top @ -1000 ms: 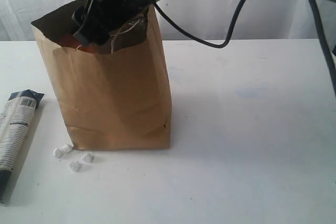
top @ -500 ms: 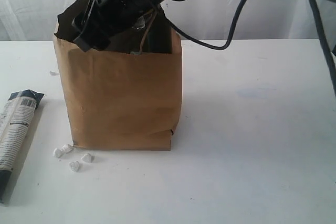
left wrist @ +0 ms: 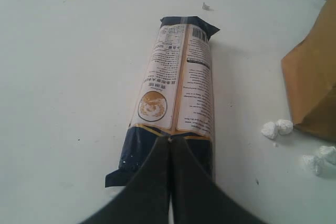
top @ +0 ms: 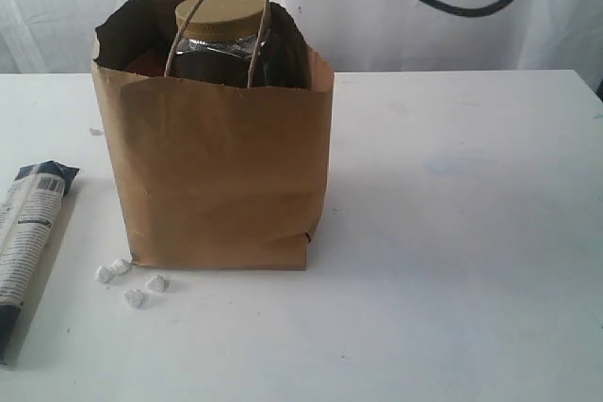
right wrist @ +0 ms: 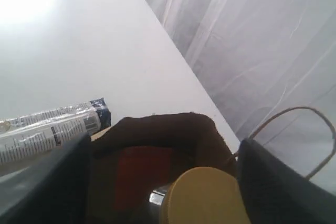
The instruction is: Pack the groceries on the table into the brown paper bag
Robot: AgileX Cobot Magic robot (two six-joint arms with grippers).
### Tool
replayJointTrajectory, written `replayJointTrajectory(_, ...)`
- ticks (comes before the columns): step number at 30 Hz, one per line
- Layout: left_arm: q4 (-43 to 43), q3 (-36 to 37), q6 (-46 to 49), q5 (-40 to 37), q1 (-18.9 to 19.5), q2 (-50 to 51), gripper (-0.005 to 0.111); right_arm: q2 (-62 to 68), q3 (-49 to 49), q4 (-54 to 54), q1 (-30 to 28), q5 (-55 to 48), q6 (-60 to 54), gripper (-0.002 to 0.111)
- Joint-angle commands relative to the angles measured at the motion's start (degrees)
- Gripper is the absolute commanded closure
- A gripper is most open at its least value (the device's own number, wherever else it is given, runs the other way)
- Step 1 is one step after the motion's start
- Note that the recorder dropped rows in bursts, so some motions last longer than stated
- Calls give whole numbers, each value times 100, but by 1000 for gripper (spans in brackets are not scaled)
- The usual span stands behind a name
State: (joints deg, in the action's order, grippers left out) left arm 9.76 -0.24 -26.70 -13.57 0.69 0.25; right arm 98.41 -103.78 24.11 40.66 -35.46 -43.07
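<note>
I see the brown paper bag [top: 212,185] standing upright on the table [top: 452,233], with its mouth open upward. The gold-lidded clear nut jar [top: 221,21] stands inside it, also upright. Its lid is higher than the rim of the bag, and one paper handle [top: 256,25] arches in front of it. I think upright is the right way for it, because a tall jar is steady on its base and leaves room at its side. Deeper in the bag, beside the jar, is a red thing [right wrist: 139,174] (which grocery it is, I cannot tell).

The right gripper [right wrist: 163,182] hovers over the mouth of the bag with its jaws spread and nothing between them.

The left gripper [left wrist: 169,145] has its fingers pressed together and carries nothing. It hangs over one end of the long blue-white package [left wrist: 178,87], which lies flat on the table to the left of the bag and apart from it. The white lumps [top: 127,280] lie just beside the front left corner of the bag.

In my judgement the packing is only partly done, since the package and the lumps are outside. The left jaws must spread before they can take the package. Because it is long, I would put it in end first, beside the jar, and I would watch that it does not catch the handle.
</note>
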Motion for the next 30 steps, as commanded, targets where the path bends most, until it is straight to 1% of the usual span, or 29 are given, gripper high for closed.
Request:
replayJointTrajectory(1, -8, 24, -5, 5, -31, -25, 107, -295, -15, -191, -11, 12, 621, 44)
replayJointTrajectory(3, -8, 24, -5, 5, -31, -25, 107, -400, -15, -496, -11, -2, 998, 52)
replayJointTrajectory(5, -8, 24, -5, 5, -31, -25, 107, -496, -15, -999, -11, -48, 1284, 64)
replayJointTrajectory(7, -8, 24, -5, 5, -31, -25, 107, -566, -15, -1761, -21, -118, 1626, 80)
replayJointTrajectory(11, -8, 24, -5, 5, -31, -25, 107, -583, -15, -3379, -22, -442, 2652, 107)
replayJointTrajectory(14, -8, 24, -5, 5, -31, -25, 107, -583, -15, -4603, -92, -889, 3335, 108)
replayJointTrajectory(17, -8, 24, -5, 5, -31, -25, 107, -583, -15, -5131, -438, -1310, 3920, 108)
replayJointTrajectory(20, -8, 24, -5, 5, -31, -25, 107, -583, 59, -5143, -1064, -1760, 4155, 108)
replayJointTrajectory(23, -8, 24, -5, 5, -31, -25, 107, -583, 380, -5036, -1727, -2071, 4425, 108)
replayJointTrajectory(27, -8, 24, -5, 5, -31, -25, 107, -583, 1277, -4481, -2555, -2168, 4486, 108)
replayJointTrajectory(30, -8, 24, -5, 5, -31, -25, 107, -583, 2168, -3955, -3097, -1850, 4486, 108)
